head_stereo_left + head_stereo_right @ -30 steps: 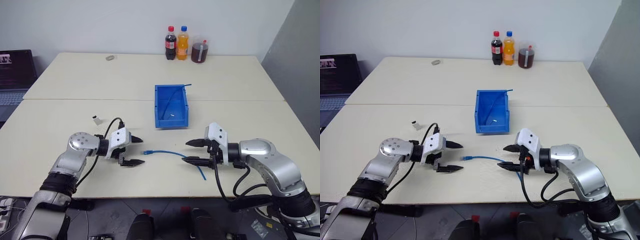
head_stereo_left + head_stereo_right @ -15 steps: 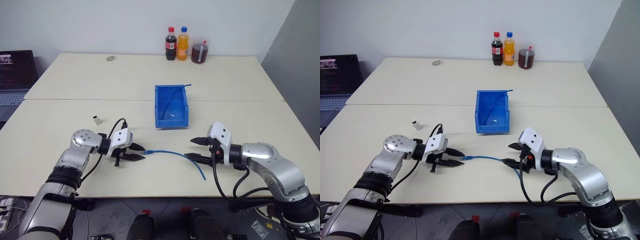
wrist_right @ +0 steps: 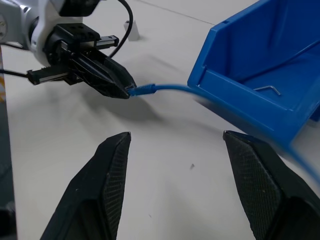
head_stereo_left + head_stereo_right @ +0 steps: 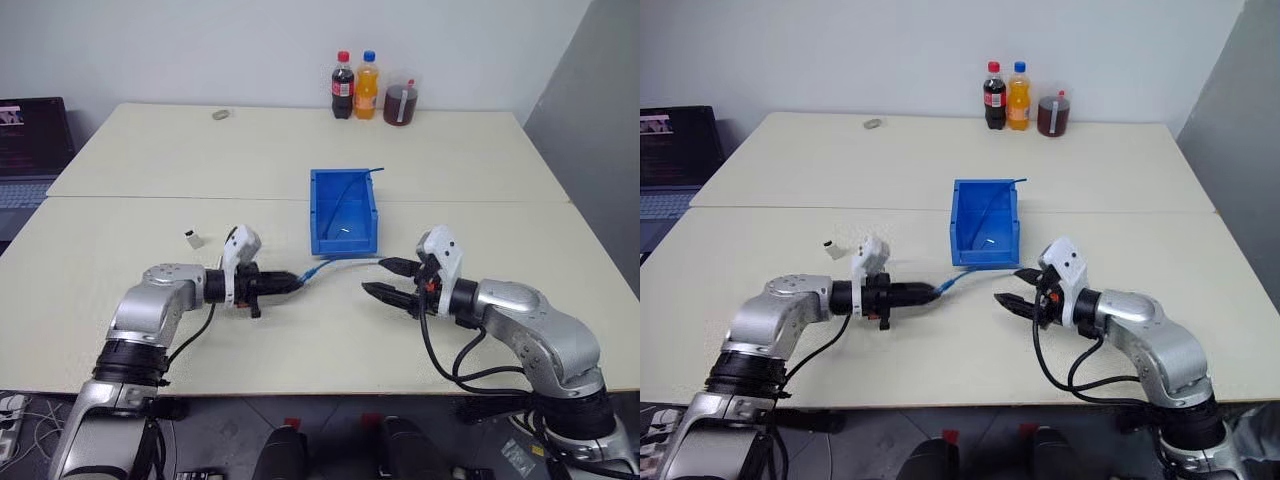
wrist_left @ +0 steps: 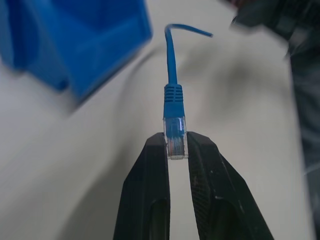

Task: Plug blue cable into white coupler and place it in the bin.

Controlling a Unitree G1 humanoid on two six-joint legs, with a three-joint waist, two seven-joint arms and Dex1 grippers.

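The left gripper (image 5: 175, 145) pinches the blue cable (image 4: 345, 261) by its clear plug, lifted just in front of the bin (image 4: 343, 212), probably for mating with the white coupler (image 4: 193, 239), while the right gripper (image 4: 387, 279) waits open-jawed.

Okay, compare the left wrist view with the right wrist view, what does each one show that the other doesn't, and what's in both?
Left wrist alone: the clear plug seen close up, pinched between that gripper's two fingertips.

Right wrist alone: the left gripper from outside, the white coupler standing on the table behind it, the right gripper with fingers spread and holding nothing, and the bin's inside with a small bent wire.

Both: the blue cable, the bin and the table.
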